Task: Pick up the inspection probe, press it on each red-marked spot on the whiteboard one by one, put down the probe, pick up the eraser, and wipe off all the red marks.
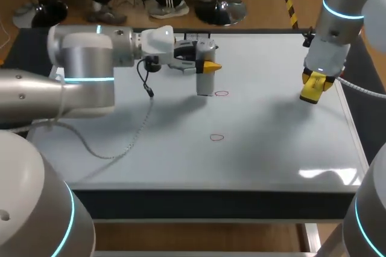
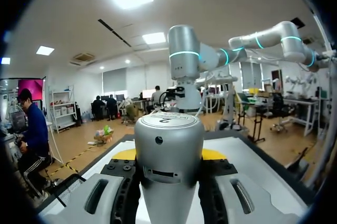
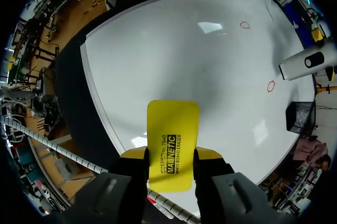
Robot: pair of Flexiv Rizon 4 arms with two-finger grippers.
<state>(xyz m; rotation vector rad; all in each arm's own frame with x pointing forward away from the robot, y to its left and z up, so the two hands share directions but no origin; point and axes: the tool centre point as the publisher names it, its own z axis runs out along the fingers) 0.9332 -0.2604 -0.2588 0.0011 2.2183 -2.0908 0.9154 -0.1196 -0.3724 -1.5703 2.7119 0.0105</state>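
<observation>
left jaws grip probe, right jaws eraser

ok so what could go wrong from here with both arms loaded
1. The probe in the left gripper stands beside the far red mark, not on it, so the press may miss.
2. The right gripper holds the eraser; wiping now could erase the near mark before it is probed, or bring the two arms together over the whiteboard.
</observation>
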